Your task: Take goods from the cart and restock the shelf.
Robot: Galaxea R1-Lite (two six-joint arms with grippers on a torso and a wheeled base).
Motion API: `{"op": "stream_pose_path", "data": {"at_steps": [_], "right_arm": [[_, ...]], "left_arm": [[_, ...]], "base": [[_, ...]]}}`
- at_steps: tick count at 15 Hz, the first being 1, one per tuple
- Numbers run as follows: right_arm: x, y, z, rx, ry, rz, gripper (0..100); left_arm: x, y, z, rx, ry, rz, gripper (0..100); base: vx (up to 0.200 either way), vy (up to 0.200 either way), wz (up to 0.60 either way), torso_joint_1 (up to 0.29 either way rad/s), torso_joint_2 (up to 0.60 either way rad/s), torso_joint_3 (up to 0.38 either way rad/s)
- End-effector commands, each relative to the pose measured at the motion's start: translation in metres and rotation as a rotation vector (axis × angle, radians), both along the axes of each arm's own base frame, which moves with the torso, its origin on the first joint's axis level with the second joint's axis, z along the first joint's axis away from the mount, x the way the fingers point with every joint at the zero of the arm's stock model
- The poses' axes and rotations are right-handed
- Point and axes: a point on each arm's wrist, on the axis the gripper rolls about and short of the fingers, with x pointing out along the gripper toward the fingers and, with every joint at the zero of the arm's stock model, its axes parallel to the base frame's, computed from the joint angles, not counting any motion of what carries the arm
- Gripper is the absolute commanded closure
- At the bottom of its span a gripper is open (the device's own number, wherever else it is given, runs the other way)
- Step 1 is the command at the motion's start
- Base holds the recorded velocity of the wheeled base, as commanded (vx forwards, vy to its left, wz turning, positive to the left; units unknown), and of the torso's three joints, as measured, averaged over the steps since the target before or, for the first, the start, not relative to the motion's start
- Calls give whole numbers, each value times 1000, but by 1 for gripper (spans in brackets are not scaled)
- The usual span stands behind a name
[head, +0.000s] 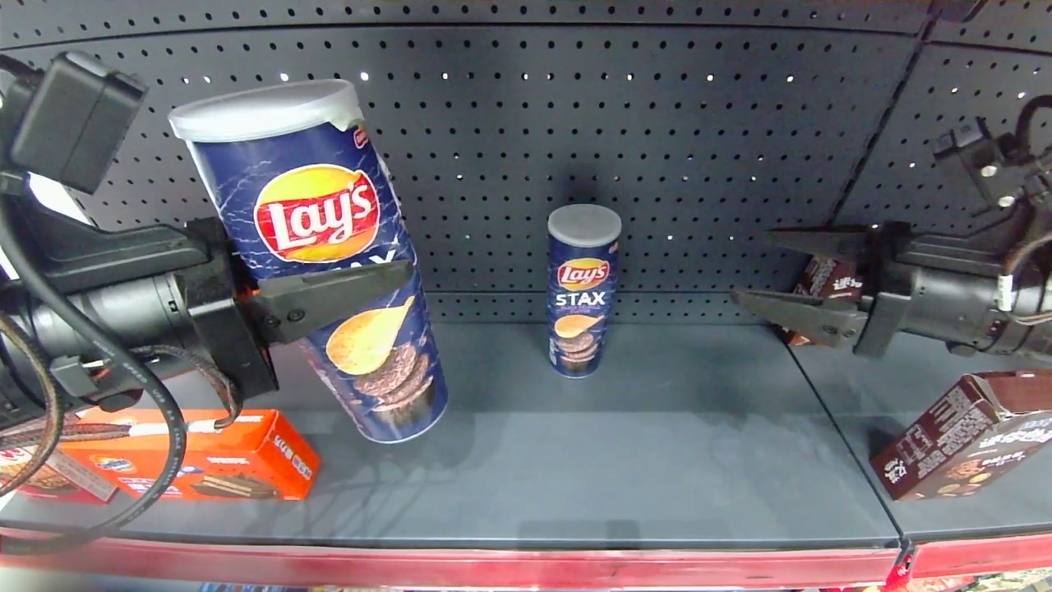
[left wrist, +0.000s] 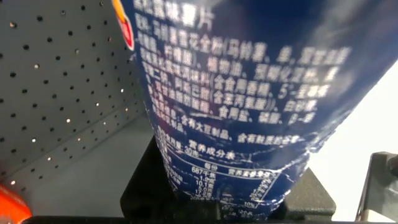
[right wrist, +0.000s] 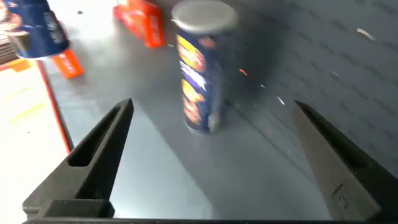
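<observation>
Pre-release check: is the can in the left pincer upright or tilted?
Tilted. In the left pincer, the held can leans, lid toward the robot's left, base rightward.

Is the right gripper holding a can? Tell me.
No, the right gripper is open and empty, apart from the standing can on the shelf.

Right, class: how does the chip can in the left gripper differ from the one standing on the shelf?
The gripped can leans, top toward the robot's left; the shelf can stands upright. The gripped can is clamped by the left gripper; the shelf can stands free by the back panel. Both are blue with grey lids.
</observation>
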Motion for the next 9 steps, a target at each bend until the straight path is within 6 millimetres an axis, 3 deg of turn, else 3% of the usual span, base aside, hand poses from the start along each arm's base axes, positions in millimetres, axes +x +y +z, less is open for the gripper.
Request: {"op": "stream_pose_path", "data": {"at_steps": [1, 3, 9], "right_arm": [[40, 28, -12, -29, 20, 153, 0], [60, 34, -15, -42, -16, 251, 0], [97, 46, -29, -42, -2, 275, 0]], "left_arm": [[4, -2, 2, -2, -3, -2, 100], [9, -4, 7, -6, -15, -4, 100], [23, -10, 9, -6, -13, -7, 100]], "base": [[0, 0, 0, 0, 0, 0], [0, 0, 0, 0, 0, 0], [0, 0, 0, 0, 0, 0]]}}
